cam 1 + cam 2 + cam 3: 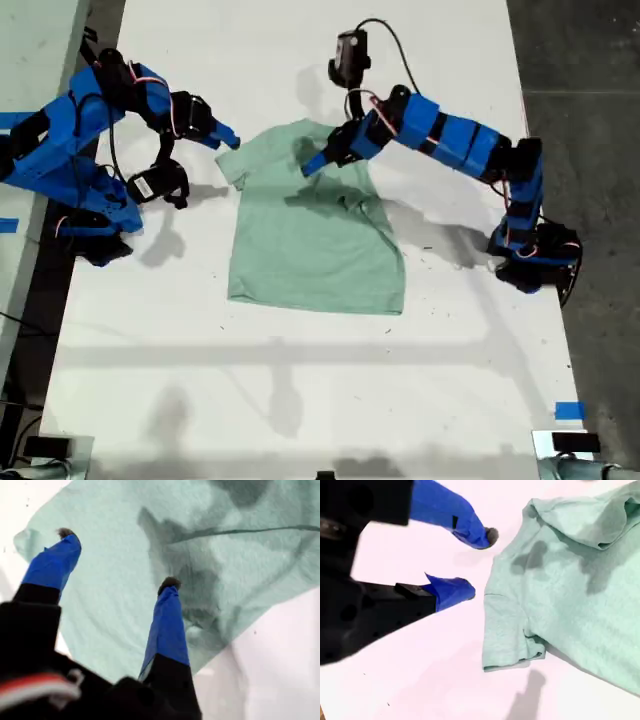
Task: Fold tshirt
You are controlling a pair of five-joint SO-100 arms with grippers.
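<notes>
Tshirt flat mid-desk, one side already folded in. My first end effector hangs wide above its collar end; my second end effector, partly open, just beside the sleeve. Pinch hem edges squarely, lift low.

white table under bright light; dark grey floor; blue tape near its edge.

Blue arms, black joints, blue-taped gripper fingers.
</notes>
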